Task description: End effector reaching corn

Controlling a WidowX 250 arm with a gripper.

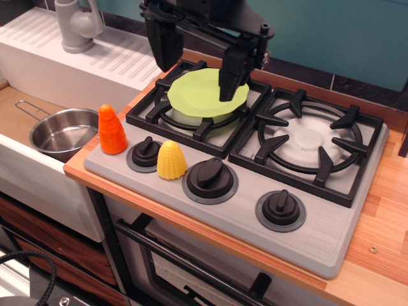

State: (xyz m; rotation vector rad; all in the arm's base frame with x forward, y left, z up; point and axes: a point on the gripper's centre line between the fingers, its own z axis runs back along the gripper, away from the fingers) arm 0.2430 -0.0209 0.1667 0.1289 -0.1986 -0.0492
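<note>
The corn (171, 160) is a small yellow ribbed dome standing on the grey stove front between two black knobs. The black two-fingered gripper (197, 67) hangs above the left burner, over a light green plate (205, 93), well behind and above the corn. Its two long fingers (164, 44) are wide apart with nothing between them. The right finger (233, 73) overlaps the plate's right side in the view.
An orange cone-shaped toy (112, 130) stands at the stove's left front corner. Three black knobs (210, 175) line the front. A steel pot (63, 132) sits in the sink at the left. A grey faucet (76, 25) is at the back left. The right burner (309, 145) is bare.
</note>
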